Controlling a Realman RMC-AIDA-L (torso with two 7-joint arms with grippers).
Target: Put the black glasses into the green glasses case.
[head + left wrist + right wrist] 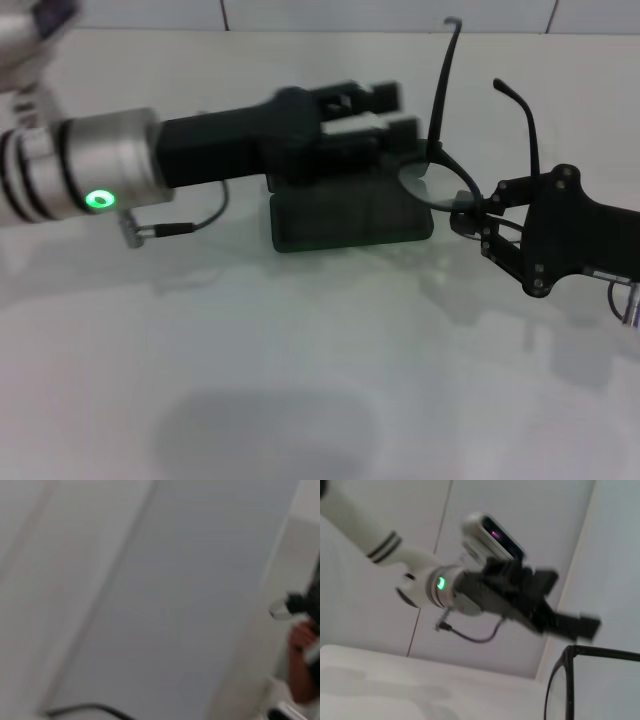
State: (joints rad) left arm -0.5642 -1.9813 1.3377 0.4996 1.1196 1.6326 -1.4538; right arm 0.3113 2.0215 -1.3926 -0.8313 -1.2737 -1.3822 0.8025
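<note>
The green glasses case (345, 218) lies on the white table at centre, with its lid standing behind it. My left gripper (392, 110) reaches in from the left and hovers over the back of the case, its two fingers apart with a gap between them. My right gripper (470, 215) is just right of the case and is shut on the black glasses (440, 180) at the front frame. It holds them above the table with the temple arms pointing up. A lens and part of the frame show in the right wrist view (567, 680), with the left gripper (570, 622) beyond.
The white table (300, 380) spreads wide in front of the case. A wall stands behind it. A thin cable (190, 222) hangs from the left arm near the case's left side.
</note>
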